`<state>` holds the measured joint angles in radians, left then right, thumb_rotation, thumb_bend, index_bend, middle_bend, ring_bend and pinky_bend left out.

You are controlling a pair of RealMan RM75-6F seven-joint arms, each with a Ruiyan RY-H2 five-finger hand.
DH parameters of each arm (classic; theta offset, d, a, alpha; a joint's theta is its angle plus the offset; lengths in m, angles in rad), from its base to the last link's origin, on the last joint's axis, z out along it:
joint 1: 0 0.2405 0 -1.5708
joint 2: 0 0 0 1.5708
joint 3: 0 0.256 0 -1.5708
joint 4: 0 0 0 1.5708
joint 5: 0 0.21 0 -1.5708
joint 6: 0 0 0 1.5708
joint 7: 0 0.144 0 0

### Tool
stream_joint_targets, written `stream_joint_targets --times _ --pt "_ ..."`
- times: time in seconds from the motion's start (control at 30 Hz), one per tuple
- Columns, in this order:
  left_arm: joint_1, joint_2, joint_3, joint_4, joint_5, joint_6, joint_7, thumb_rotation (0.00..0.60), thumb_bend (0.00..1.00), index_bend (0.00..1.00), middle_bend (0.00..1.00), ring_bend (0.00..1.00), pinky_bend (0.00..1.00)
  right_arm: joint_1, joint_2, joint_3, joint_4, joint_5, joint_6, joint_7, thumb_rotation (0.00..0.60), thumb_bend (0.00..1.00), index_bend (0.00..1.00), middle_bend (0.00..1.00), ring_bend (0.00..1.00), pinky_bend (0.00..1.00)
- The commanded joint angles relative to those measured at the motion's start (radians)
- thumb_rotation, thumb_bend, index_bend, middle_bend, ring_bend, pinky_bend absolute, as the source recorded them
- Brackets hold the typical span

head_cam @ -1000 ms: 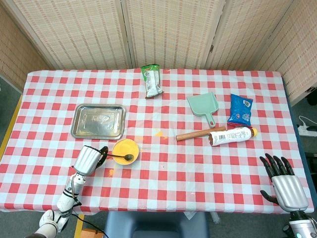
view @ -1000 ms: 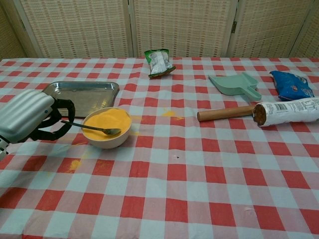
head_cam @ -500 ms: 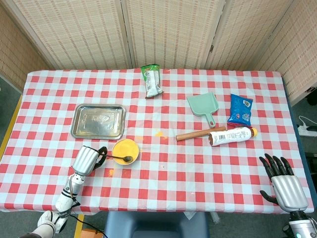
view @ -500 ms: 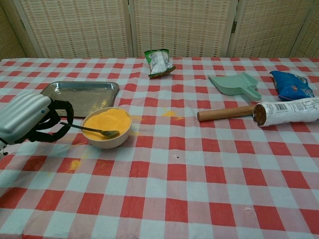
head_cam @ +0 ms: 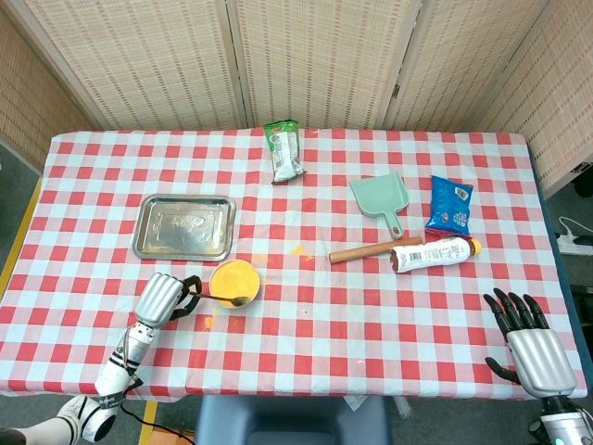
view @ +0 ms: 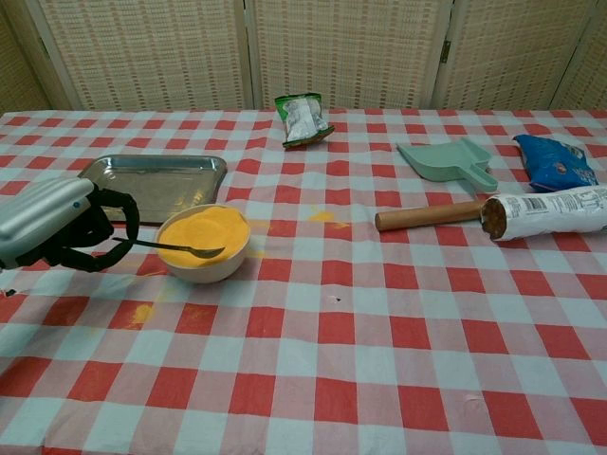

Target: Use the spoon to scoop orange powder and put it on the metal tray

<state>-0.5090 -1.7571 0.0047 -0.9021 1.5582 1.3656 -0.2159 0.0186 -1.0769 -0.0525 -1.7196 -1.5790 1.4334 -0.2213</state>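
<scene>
A cream bowl (view: 202, 244) (head_cam: 234, 281) full of orange powder stands on the checked cloth, just right of my left hand (view: 59, 225) (head_cam: 165, 298). That hand pinches the handle of a metal spoon (view: 180, 248) (head_cam: 225, 299), whose scoop lies over the bowl's near rim on the powder. The metal tray (view: 156, 177) (head_cam: 183, 227) lies bare behind the hand and bowl. My right hand (head_cam: 530, 341) hovers with fingers spread at the table's near right corner, holding nothing; only the head view shows it.
A wooden-handled roller (view: 429, 215) and a wrapped bottle (view: 550, 213) lie at mid right, with a green dustpan (view: 446, 158) and a blue snack bag (view: 554, 163) behind. A green packet (view: 302, 118) is at the back. Spilled orange powder (view: 142, 312) marks the cloth near the bowl.
My left hand has drawn slightly left and toward the near edge, pulling the spoon's scoop back to the bowl's near rim. The right hand has hardly moved.
</scene>
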Motion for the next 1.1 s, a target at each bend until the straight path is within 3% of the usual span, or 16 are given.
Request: stream_joint_targets --times 0.03,0.23,0.53,0.8,1.1 --pt "-0.019 0.134 -0.022 -0.198 -0.044 -0.099 0.108 0.6 0.62 1.0 1.0 1.0 1.0 0.0 0.002 -0.001 -0.001 -0.002 0.001 0.003 0.6 0.1 0.0 0.0 0.0 0.0" --pt "-0.058 0.238 -0.061 -0.37 -0.103 -0.195 0.295 0.6 0.62 1.0 1.0 1.0 1.0 0.003 0.006 -0.004 -0.001 -0.004 -0.007 0.013 0.6 0.1 0.0 0.0 0.0 0.0" --pt "-0.116 0.322 -0.136 -0.57 -0.306 -0.326 0.645 0.6 0.62 1.0 1.0 1.0 1.0 0.01 0.02 -0.005 -0.001 -0.002 -0.021 0.046 0.6 0.1 0.0 0.0 0.0 0.0" --pt "-0.143 0.359 -0.148 -0.685 -0.415 -0.351 0.786 0.6 0.62 1.0 1.0 1.0 1.0 0.015 0.029 -0.006 0.0 -0.003 -0.029 0.069 0.6 0.1 0.0 0.0 0.0 0.0" --pt "-0.179 0.405 -0.166 -0.764 -0.559 -0.41 0.814 0.6 0.62 1.0 1.0 1.0 1.0 0.015 0.033 -0.006 0.001 -0.004 -0.026 0.078 0.6 0.1 0.0 0.0 0.0 0.0"
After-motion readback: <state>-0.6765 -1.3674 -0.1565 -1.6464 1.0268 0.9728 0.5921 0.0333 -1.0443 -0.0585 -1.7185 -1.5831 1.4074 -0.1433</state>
